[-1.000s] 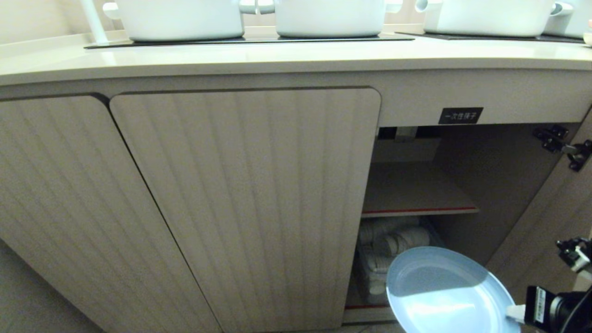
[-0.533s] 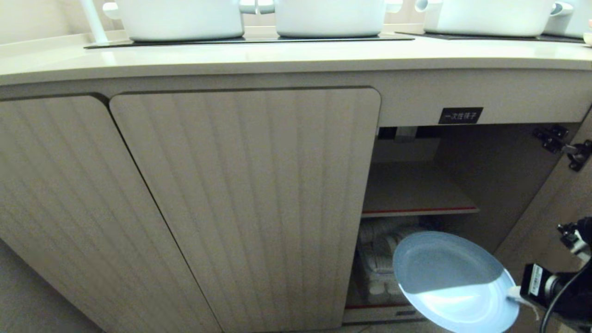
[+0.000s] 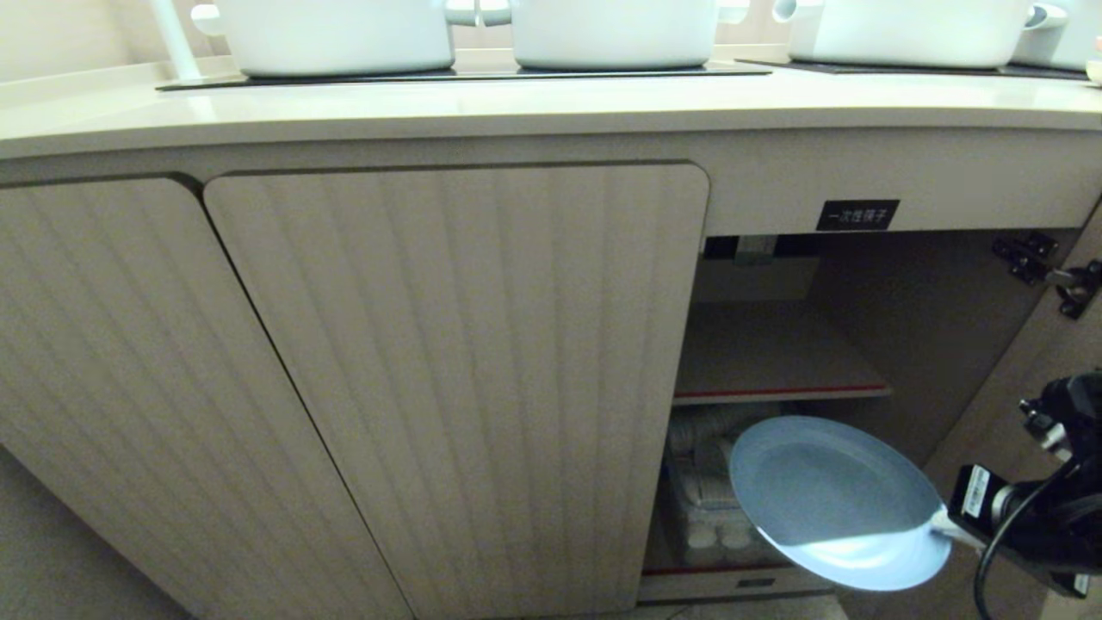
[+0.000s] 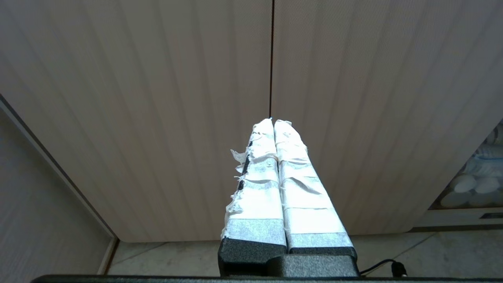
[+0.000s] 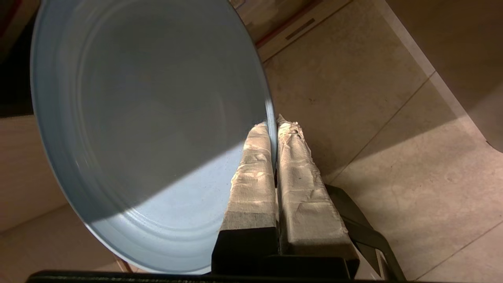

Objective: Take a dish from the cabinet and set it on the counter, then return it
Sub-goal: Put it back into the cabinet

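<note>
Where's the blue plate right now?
In the head view the dish is at lower right, held by its rim in the right gripper, in front of the open cabinet bay, below the inner shelf.

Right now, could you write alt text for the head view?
The right hand grips the rim of the light-blue dish at the open cabinet, below its inner shelf. White pots stand on the counter above.
</note>
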